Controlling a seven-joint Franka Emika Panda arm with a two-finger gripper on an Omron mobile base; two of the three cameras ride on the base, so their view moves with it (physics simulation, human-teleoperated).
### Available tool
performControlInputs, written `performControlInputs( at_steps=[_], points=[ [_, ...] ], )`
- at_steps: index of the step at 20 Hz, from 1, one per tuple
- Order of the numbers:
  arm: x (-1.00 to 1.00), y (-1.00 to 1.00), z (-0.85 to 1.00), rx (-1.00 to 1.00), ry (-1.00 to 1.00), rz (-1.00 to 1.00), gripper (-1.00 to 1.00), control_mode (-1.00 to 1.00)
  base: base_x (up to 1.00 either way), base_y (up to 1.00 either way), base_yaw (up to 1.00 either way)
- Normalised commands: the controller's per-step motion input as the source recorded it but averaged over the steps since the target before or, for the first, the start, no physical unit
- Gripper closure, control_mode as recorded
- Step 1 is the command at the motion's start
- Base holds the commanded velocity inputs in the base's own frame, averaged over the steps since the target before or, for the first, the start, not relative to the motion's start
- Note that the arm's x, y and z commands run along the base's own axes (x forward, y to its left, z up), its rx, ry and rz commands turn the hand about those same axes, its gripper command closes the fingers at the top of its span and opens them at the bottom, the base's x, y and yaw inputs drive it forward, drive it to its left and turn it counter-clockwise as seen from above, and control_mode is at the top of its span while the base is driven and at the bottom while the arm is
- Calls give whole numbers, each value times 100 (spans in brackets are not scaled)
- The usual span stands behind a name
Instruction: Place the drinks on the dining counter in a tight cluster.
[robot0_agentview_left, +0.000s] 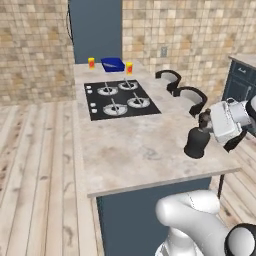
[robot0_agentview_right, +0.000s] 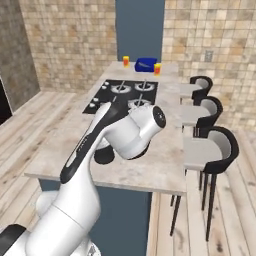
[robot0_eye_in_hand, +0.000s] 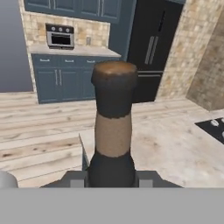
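Black bottle at the bench's near right edge

End effector is clamped on the black bottle, held above the bench; no other drinks seen there, so clustering looks barely begun.

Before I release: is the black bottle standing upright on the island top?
Upright: the black bottle is held base-down above the island top, neck up between the shut fingers.
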Motion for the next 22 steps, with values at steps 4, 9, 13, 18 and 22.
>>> performControlInputs(
  at_steps=[4, 9, 13, 18, 22],
  points=[
    [0, 0, 0, 0, 0, 0, 100, 100, 6, 42, 5],
    [0, 0, 0, 0, 0, 0, 100, 100, 47, -67, 0],
    [0, 0, 0, 0, 0, 0, 100, 100, 22, -26, 0],
    [0, 0, 0, 0, 0, 0, 100, 100, 18, 3, 0],
    [0, 0, 0, 0, 0, 0, 100, 100, 50, 23, 0]
  ],
)
